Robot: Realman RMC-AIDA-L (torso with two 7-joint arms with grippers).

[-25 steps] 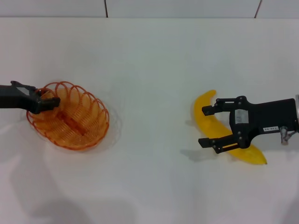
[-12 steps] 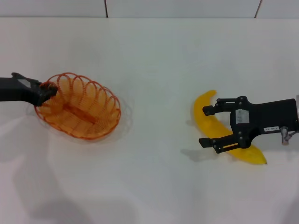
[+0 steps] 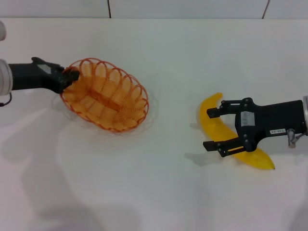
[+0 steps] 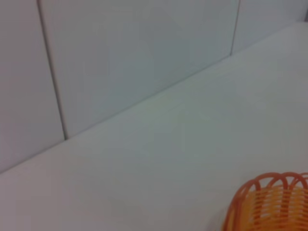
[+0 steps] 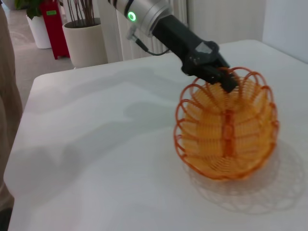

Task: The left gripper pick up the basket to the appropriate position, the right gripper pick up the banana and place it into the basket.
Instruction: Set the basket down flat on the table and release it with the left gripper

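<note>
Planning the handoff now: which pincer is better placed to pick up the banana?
The right pincer. It hovers open directly over the banana. The left pincer is across the table, shut on the basket rim.

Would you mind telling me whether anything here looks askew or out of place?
Only the basket: held by its rim in the left tool, it hangs tilted above the table. The banana lies flat beneath the open right tool.

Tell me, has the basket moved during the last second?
Yes. The basket, held by the left gripper, moved right, toward the still banana.
</note>
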